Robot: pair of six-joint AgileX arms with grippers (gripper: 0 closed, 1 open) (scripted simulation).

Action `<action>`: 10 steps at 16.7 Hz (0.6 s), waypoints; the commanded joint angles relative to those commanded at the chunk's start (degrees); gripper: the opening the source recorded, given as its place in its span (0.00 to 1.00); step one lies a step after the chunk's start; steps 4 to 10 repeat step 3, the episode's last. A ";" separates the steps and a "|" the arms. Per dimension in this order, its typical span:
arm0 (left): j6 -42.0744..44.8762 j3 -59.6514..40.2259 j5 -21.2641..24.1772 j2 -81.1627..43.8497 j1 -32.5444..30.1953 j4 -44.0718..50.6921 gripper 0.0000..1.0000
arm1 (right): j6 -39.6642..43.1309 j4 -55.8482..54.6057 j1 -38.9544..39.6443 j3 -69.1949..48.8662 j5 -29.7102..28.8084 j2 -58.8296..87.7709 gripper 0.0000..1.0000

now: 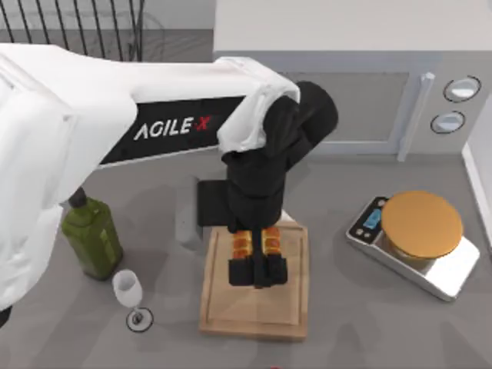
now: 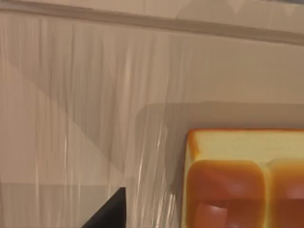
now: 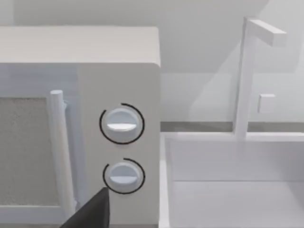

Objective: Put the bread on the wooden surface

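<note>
We judge the bread (image 1: 256,241) light and squashy, our left gripper (image 1: 257,269) fingers clamped on its sides over the wooden surface (image 1: 296,307), right gripper fingers can't tell

1. The bread (image 1: 256,243): a small golden-orange chunk with a glossy crust, at the top view's centre, over the board's upper half.
2. The wooden surface (image 1: 257,307): a pale rectangular board, lower centre.
</note>
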State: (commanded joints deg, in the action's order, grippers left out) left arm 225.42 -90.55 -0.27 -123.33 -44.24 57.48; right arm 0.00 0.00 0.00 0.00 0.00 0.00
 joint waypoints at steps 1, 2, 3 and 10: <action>0.00 0.00 0.00 0.00 0.00 0.00 1.00 | 0.00 0.00 0.00 0.00 0.00 0.00 1.00; 0.00 0.00 0.00 0.00 0.00 0.00 1.00 | 0.00 0.00 0.00 0.00 0.00 0.00 1.00; 0.00 0.00 0.00 0.00 0.00 0.00 1.00 | 0.00 0.00 0.00 0.00 0.00 0.00 1.00; 0.00 0.00 0.00 0.00 0.00 0.00 1.00 | 0.00 0.00 0.00 0.00 0.00 0.00 1.00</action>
